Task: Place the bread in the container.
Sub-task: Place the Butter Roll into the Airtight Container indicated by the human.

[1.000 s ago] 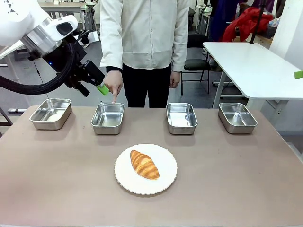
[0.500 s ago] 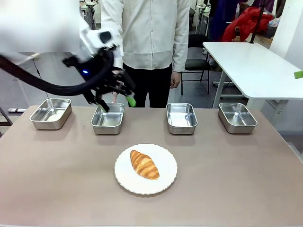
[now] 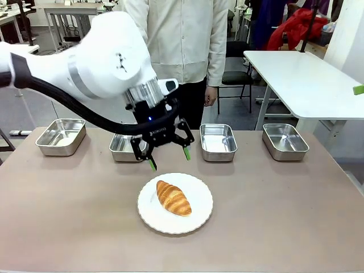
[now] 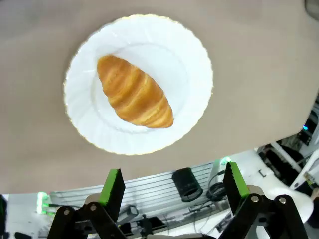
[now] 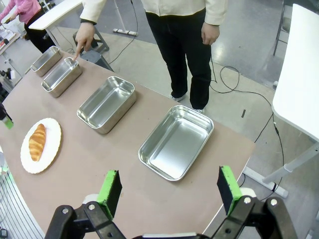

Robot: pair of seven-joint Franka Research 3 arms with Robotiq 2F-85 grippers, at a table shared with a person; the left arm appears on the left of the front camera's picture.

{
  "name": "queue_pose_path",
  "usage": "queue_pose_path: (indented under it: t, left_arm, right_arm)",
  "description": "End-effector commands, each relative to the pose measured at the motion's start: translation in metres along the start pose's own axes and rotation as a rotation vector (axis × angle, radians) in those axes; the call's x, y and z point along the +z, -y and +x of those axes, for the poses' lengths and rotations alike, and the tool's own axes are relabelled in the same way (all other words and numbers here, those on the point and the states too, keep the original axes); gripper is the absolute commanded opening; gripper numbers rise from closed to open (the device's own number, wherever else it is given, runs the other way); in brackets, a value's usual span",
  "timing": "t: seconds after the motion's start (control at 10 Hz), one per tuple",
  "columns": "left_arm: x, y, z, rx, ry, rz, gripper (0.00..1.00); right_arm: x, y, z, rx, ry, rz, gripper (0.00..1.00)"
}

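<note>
Golden-brown bread (image 3: 173, 198) on white plate (image 3: 200, 215), just below wide-apart left gripper (image 3: 169, 157)

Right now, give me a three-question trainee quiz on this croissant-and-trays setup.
1. True or false: the golden-brown ridged croissant lies on the round white scalloped plate.
2. How many shiny stainless steel trays stand in the far row? A) three B) four C) five
3. Fill in: the left gripper hangs with jaws ____ above the plate's far edge.

Key: 1 true. 2 B. 3 open. The person's finger points at the second tray from the robot's left; the right gripper is open too.
</note>
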State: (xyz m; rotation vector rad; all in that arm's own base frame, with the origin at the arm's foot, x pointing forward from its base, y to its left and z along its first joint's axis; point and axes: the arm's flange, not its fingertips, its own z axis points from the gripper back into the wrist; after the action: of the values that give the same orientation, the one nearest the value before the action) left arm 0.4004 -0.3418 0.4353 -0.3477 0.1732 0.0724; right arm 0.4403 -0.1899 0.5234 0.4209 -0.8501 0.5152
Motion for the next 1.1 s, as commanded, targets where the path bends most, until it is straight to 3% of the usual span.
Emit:
queue_pose_path:
  t: [0.0, 0.1, 0.4, 0.7, 1.0]
  left_arm:
    - [-0.011, -0.002, -0.005, 0.057, 0.015, 0.016, 1.00]
    - [0.000, 0.000, 0.000, 0.000, 0.000, 0.000, 1.00]
    - [-0.009, 0.000, 0.001, 0.023, -0.004, 0.001, 1.00]
    - [-0.031, 0.005, -0.001, 0.227, 0.090, 0.058, 1.00]
    - [-0.077, 0.010, -0.006, 0.354, 0.102, 0.115, 1.00]
  right_arm:
    - [-0.001, 0.001, 0.002, 0.002, 0.022, 0.005, 1.00]
    - [-0.001, 0.001, 0.002, 0.002, 0.022, 0.005, 1.00]
    - [-0.001, 0.001, 0.002, 0.002, 0.022, 0.005, 1.00]
    - [-0.001, 0.001, 0.002, 0.002, 0.022, 0.005, 1.00]
    - [-0.001, 0.001, 0.002, 0.002, 0.022, 0.005, 1.00]
